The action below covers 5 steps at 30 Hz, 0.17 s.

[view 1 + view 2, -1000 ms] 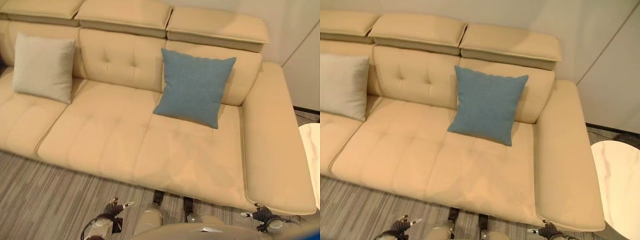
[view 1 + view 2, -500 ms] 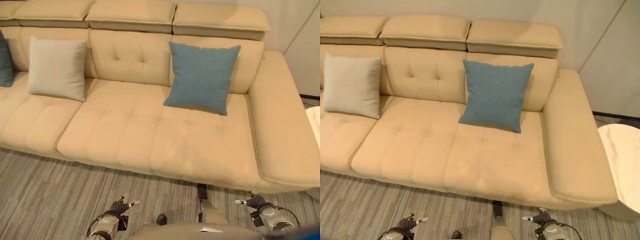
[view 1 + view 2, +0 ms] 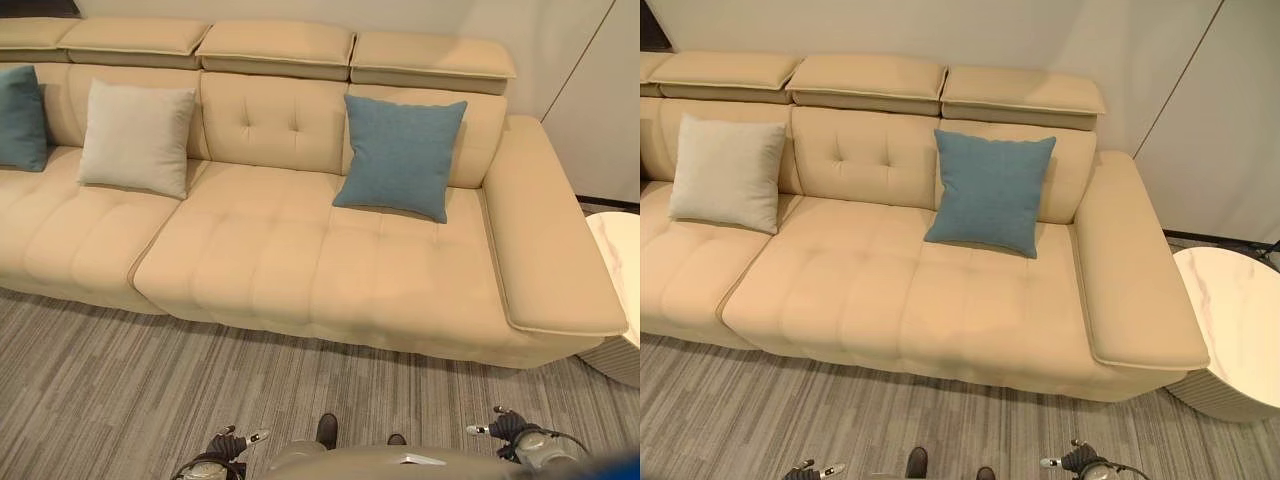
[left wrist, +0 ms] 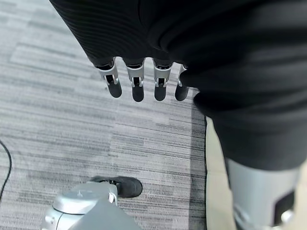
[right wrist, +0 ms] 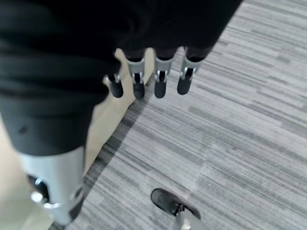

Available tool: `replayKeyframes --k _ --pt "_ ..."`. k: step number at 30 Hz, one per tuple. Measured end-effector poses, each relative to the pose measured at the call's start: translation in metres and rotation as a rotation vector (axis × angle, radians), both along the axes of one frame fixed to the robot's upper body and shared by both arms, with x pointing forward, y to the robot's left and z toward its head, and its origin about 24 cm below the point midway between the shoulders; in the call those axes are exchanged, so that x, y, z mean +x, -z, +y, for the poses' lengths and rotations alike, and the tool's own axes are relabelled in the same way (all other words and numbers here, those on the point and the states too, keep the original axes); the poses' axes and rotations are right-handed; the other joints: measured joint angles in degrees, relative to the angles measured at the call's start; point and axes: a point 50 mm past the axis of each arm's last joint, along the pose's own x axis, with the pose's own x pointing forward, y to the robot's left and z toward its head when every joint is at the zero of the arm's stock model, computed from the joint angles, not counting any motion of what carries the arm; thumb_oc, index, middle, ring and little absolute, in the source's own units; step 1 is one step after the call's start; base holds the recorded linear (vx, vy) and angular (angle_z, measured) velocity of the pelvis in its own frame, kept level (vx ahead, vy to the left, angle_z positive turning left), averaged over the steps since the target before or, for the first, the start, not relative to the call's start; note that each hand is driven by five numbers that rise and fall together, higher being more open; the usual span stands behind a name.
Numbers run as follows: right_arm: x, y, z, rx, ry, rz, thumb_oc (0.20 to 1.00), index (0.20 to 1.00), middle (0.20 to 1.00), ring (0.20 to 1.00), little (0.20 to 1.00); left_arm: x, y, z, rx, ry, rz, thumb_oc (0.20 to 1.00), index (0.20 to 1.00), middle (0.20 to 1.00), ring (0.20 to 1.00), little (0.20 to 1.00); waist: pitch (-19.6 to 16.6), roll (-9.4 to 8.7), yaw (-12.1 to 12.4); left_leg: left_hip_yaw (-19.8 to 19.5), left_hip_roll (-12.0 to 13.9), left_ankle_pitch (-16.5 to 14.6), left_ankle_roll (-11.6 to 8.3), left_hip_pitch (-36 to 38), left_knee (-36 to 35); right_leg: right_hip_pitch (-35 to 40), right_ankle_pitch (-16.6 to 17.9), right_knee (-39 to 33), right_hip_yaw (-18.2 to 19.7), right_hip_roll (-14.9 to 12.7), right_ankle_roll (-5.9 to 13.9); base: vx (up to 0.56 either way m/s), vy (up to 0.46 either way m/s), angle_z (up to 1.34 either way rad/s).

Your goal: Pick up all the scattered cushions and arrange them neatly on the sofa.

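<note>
Beige sofa: the sofa [image 3: 300, 260] runs wide across my view, tufted back, headrests on top, one broad armrest at my right end.
Blue cushion: a blue cushion [image 3: 402, 155] stands upright at the right end of the seat, leaning on the backrest, just beside the armrest.
Cream cushion: a cream cushion [image 3: 136, 138] leans on the backrest further to my left, well apart from the blue one, with a bare stretch of seat between them.
Teal cushion: a teal cushion [image 3: 20, 118] sits at the far left edge, also propped against the back, near the cream one.
Floor: grey striped carpet [image 3: 120, 380] lies in front of the sofa, under both my hands.
Table: a round white table [image 3: 1235, 325] stands just past the armrest on my right.
Left hand: my left hand [image 4: 139, 84] hangs low over the carpet, fingers straight and relaxed, holding nothing.
Right hand: my right hand [image 5: 153, 79] hangs the same way on the other side, fingers loose and straight, nothing in it.
</note>
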Motion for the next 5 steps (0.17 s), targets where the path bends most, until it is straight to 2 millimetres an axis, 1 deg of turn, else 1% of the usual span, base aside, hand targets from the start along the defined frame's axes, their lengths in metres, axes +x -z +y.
replayKeyframes --k 3,5 --pt "-0.0013 0.0003 0.0000 0.000 0.000 0.001 1.000 1.000 1.000 1.000 1.000 0.0017 -0.0001 -0.0006 -0.001 0.004 -0.003 1.000 1.000 1.000 1.000 1.000 -0.7 0.14 -0.1 -0.1 0.3 0.0 -0.03 0.0 0.0 0.0 0.1 0.0 0.0 0.4 -0.44 0.00 -0.001 0.01" --pt "-0.0031 0.0007 -0.0001 0.000 0.002 0.006 1.000 1.000 1.000 1.000 1.000 0.0049 0.0000 -0.0030 -0.006 0.011 -0.009 1.000 1.000 1.000 1.000 1.000 -1.2 0.55 -0.7 -0.4 0.4 0.1 0.11 -0.1 0.0 0.0 0.0 0.0 -0.2 0.5 -0.51 0.02 0.000 0.06"
